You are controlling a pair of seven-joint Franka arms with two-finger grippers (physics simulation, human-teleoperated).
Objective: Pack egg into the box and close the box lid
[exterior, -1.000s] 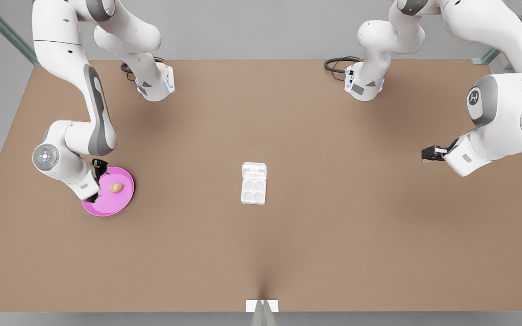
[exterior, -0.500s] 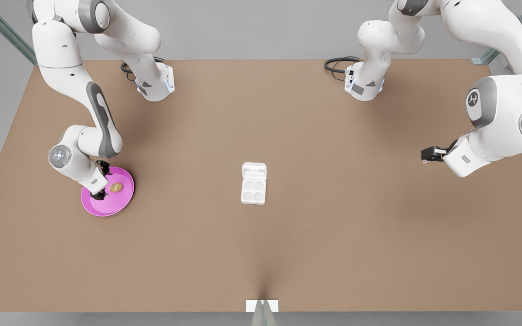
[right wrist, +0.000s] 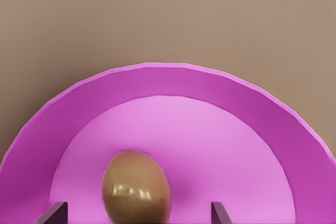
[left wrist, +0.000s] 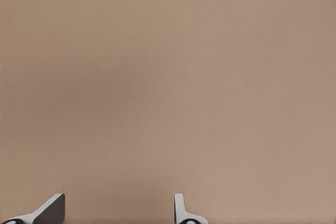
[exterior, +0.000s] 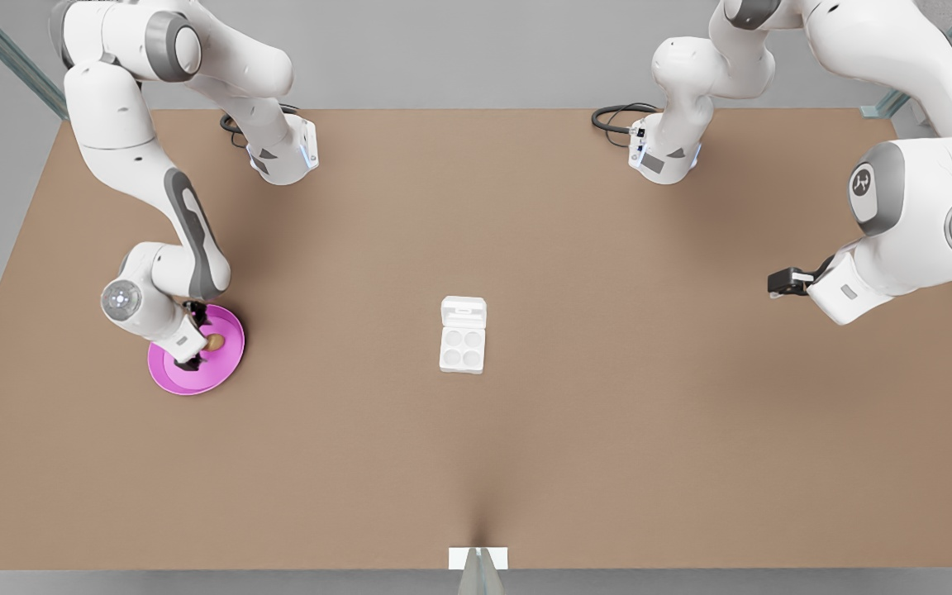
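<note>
A tan-brown egg (right wrist: 136, 190) lies on a round pink plate (right wrist: 220, 108) at the front view's left. My right gripper (right wrist: 136, 216) is low over the plate and open, one finger on each side of the egg (exterior: 215, 340). In the front view the right gripper (exterior: 192, 337) partly covers the egg. The white box (exterior: 461, 349) sits mid-table with its four cups bare. Its box lid (exterior: 464, 312) lies open and flat behind the cups. Far off at the front view's right, my left gripper (exterior: 775, 283) hangs over bare table, and the left gripper (left wrist: 115, 212) is open with nothing between its fingers.
The brown table (exterior: 608, 430) stretches wide between plate (exterior: 178, 376) and box. Both arm bases (exterior: 282, 157) stand at the far edge with cables. A small white bracket (exterior: 478, 559) sits at the near edge.
My right gripper has come down and shifted toward the egg, which now sits between its fingers. The left arm has barely moved.
</note>
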